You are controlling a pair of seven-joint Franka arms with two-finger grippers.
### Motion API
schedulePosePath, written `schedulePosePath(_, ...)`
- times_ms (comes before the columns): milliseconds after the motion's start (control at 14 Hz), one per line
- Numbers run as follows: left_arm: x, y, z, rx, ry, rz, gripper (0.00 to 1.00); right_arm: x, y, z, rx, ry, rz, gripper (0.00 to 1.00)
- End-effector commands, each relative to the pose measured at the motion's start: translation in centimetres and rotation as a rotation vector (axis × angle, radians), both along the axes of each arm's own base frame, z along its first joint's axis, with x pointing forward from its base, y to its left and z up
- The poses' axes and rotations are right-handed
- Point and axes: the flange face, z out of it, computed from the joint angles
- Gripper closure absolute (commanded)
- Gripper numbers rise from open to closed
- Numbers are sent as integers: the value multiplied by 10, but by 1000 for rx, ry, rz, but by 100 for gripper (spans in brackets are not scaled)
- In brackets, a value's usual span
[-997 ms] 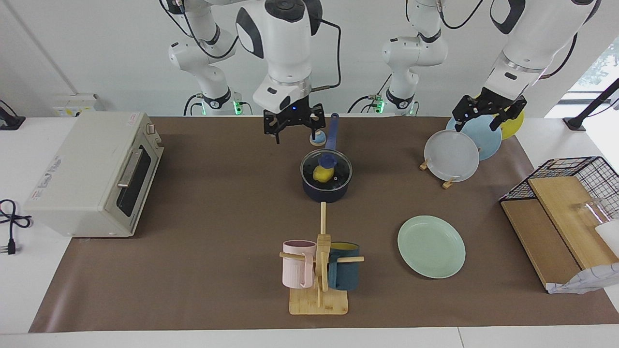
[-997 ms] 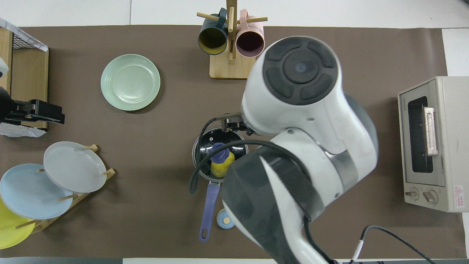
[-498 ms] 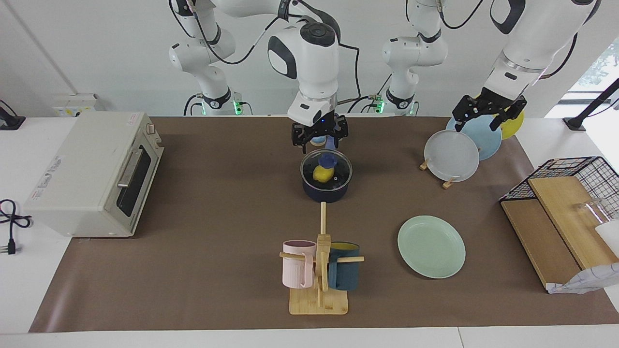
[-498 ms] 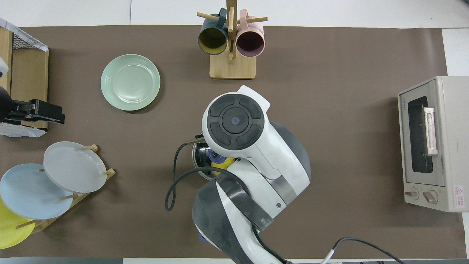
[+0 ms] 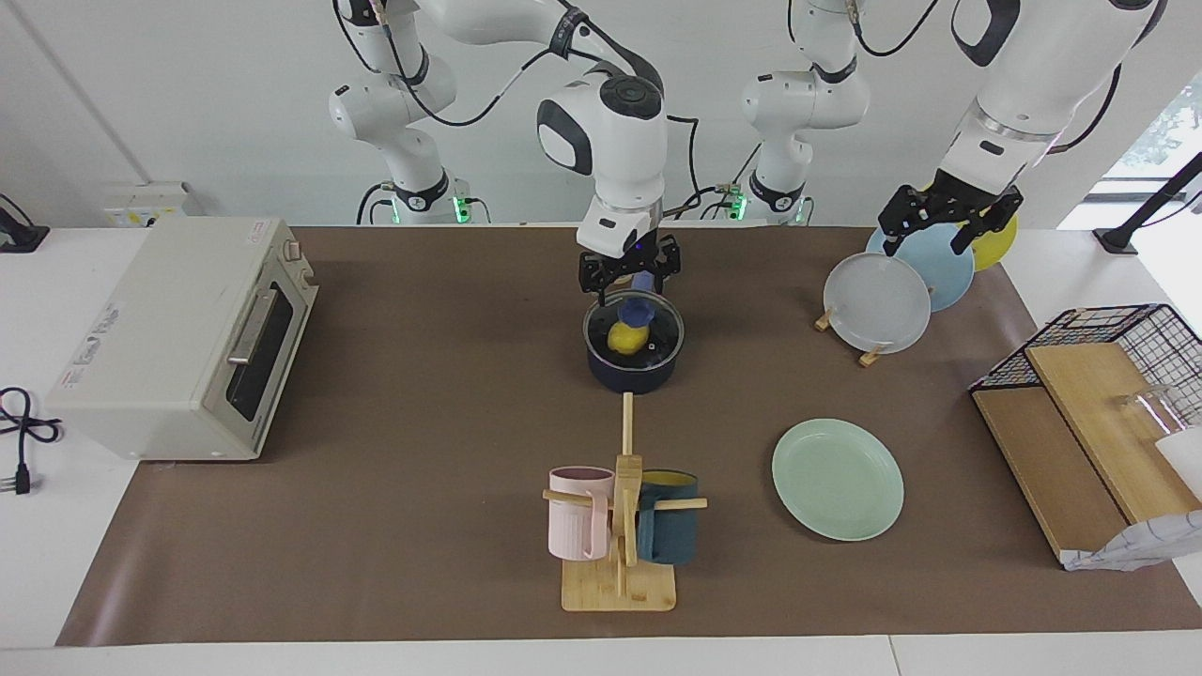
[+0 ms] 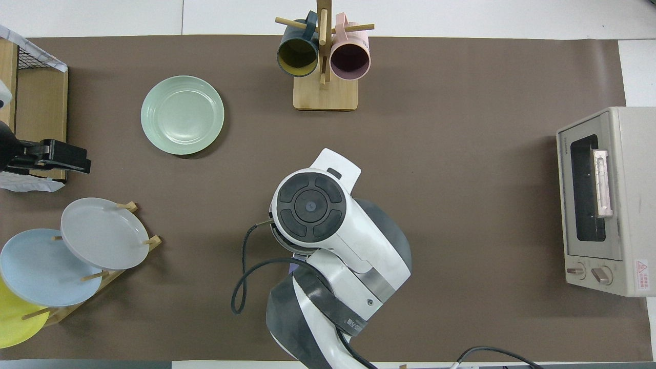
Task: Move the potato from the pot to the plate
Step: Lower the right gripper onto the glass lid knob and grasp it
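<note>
Overhead – pot and potato hidden under right arm (image 6: 328, 241), yellow plate (image 6: 13, 318) cut by edge

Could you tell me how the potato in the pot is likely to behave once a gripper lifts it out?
The potato looks smooth and oval, so it may slip between fingers and would probably roll if set down on the flat plate. It seems small, likely light and stiff. It lies under the glass lid on the pot, so that must come off first.

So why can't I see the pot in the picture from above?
In the overhead view the right arm's big white body covers the pot; in the facing view the pot shows plainly, the yellow potato visible through its glass lid, the right gripper open above it.
</note>
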Motion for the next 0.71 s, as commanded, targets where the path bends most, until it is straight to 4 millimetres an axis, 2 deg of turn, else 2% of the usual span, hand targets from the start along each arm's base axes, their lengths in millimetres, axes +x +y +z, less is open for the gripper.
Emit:
schedulePosePath(0,-7,2,2,-12,-6,3,0,-6,-4,-10,6,-26,6,0)
schedulePosePath(285,-6,2,1,-12,-5,3,0,7,0,-38,9,-20,-3,0)
schedulePosePath(427,-7,2,2,-13,-8,3,0,7,4,-31,12,-23,-5,0)
schedulePosePath(641,-7,2,2,-13,-8,3,0,8,14,-49,21,-24,-26,0)
